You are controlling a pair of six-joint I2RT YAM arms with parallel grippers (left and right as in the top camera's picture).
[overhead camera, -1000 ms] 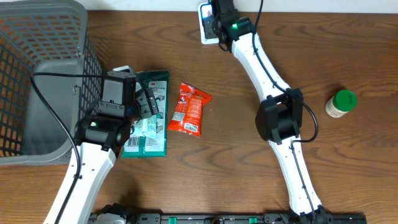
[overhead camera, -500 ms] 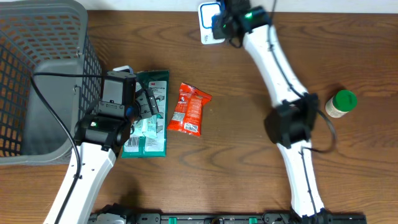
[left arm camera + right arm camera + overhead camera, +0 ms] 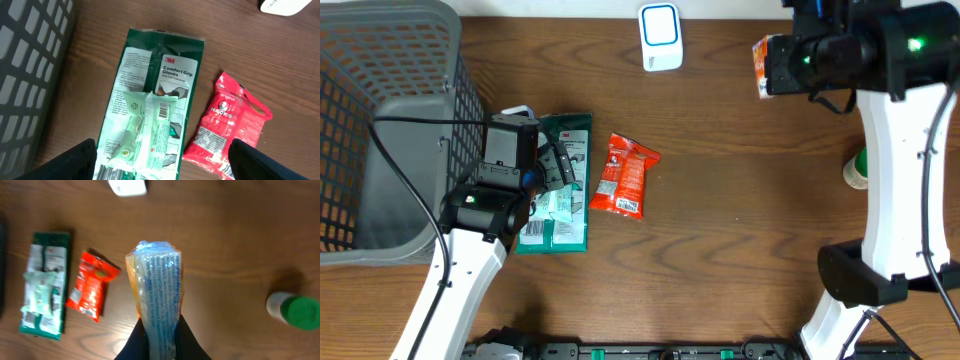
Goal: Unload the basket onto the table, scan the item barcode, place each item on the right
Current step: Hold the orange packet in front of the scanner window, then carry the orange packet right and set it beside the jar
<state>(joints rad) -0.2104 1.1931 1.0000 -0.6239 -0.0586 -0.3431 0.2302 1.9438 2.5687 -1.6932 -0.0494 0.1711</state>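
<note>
**Orange packet clamped in my right gripper, above the table**

I am holding the orange packet (image 3: 157, 280) in my right gripper (image 3: 158, 330), with both fingers (image 3: 134, 341) pressing in on its lower end. It is standing straight out from my fingertips, its clear printed face turning toward my wrist camera, and it is hanging in the air over bare wooden table (image 3: 240, 235). The white scanner (image 3: 128, 186) is sitting on the table well ahead of the packet and a little to its left, apart from it. A green-capped bottle (image 3: 295, 310) is standing off to the right of this hand, and a red snack bag (image 3: 91, 287) is lying off to the left.

My left gripper (image 3: 161, 147) is hovering with its fingers (image 3: 75, 160) spread wide, gripping nothing. Directly beneath it a green glove pack (image 3: 167, 60) is lying flat, with a small pale green packet (image 3: 145, 125) resting on top. The red snack bag is lying just beside that pack, under my right-hand finger, and the grey basket (image 3: 30, 75) is standing to the left of this hand.
</note>
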